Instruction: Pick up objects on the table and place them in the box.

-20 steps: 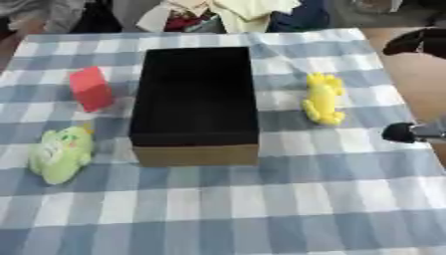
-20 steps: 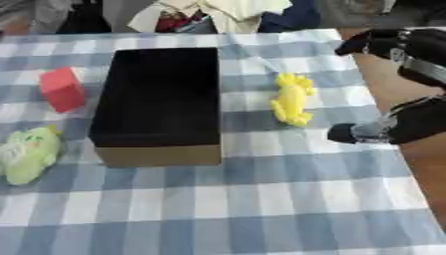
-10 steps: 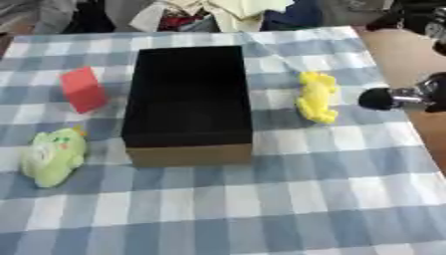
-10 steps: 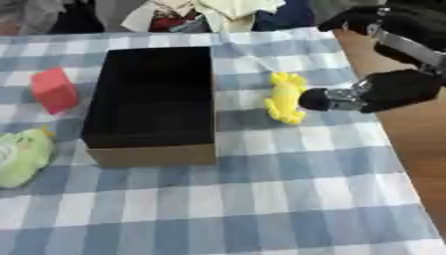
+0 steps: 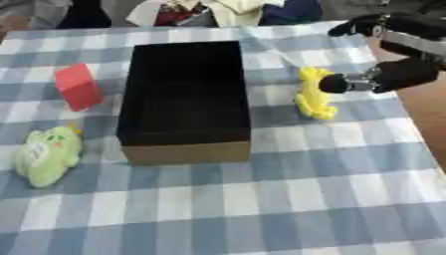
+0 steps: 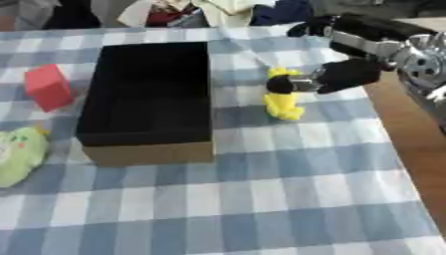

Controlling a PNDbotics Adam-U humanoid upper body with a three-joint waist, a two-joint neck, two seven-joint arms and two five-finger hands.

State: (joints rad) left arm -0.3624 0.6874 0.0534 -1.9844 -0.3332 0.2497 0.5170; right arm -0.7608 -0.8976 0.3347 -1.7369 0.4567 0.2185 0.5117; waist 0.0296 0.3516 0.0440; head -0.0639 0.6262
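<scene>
Right hand reaches in from the right edge over the yellow toy, a fingertip above its middle — the fingers are spread wide, and nothing is held. Toy lies on the checked cloth just right of the open black box; the red block and green plush lie left of the box. Left hand out of sight. Risk: a descent off-centre could nudge the toy sideways toward the table's right edge — or pinch cloth with it.
</scene>
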